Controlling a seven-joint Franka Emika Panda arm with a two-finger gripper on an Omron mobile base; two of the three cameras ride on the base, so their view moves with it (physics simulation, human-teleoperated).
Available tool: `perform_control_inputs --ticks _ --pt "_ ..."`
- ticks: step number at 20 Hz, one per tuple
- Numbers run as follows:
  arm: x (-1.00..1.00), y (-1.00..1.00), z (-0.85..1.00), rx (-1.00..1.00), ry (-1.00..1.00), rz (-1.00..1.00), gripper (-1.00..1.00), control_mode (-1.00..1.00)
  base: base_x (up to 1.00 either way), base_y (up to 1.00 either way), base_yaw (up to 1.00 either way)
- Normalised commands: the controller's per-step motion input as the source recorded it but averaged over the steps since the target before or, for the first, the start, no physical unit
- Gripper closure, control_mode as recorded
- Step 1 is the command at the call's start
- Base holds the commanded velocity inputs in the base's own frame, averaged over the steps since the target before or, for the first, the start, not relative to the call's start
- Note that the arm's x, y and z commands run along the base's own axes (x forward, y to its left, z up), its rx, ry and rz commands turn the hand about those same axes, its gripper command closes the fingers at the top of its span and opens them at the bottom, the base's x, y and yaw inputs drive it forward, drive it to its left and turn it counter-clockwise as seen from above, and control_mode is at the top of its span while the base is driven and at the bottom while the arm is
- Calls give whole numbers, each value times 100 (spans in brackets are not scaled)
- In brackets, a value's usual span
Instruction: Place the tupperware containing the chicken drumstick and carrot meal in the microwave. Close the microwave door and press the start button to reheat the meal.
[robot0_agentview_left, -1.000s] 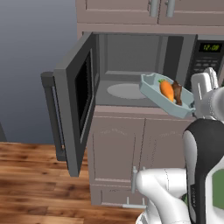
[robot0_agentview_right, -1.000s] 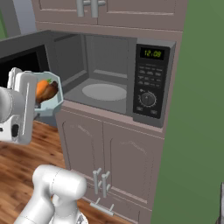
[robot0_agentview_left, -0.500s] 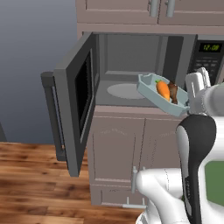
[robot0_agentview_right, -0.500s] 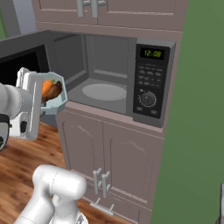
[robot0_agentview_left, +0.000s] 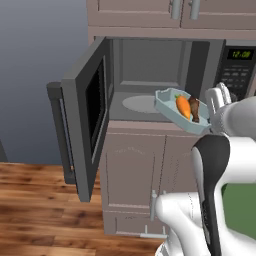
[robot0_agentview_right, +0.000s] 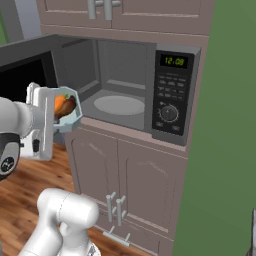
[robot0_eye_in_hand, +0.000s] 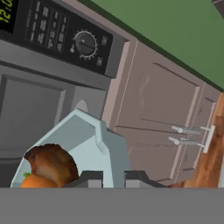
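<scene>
— Tupperware (robot0_agentview_left: 174, 111) first: what's in it?

— I count one carrot (robot0_agentview_left: 183, 106) and one chicken drumstick (robot0_agentview_left: 194, 109), side by side, touching. The carrot is bright orange and tapered, the drumstick dark brown and about as long.

— How does the tray look from your end?

— Pale blue-grey, shallow, flared rim, angled corners. It's tilted and off any surface, in front of the microwave (robot0_agentview_right: 131, 90) opening, just outside the front edge of the cavity.

— And the gripper?

— My gripper (robot0_eye_in_hand: 113, 177) has its fingers drawn close together, pinched on the tupperware's rim; that's what carries it.

— The oven itself?

— One microwave, one microwave door (robot0_agentview_left: 89, 112) swung wide to the left. Inside, one round turntable plate (robot0_agentview_right: 119, 105), bare. The control panel (robot0_agentview_right: 171, 92) on the right shows a green display. Below are two cabinet doors (robot0_agentview_right: 135, 184).
</scene>
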Motion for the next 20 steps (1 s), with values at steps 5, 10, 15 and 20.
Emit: perform_control_inputs --ticks 5,10,15,20 --pt "16 -25 -12 -10 -1 0 100 -100 0 0 0" --pt "30 -29 0 -8 0 0 100 -100 0 0 0" --pt "46 -23 0 -8 1 0 100 -100 0 0 0" --pt "44 -23 -3 -5 0 0 100 -100 0 0 0"
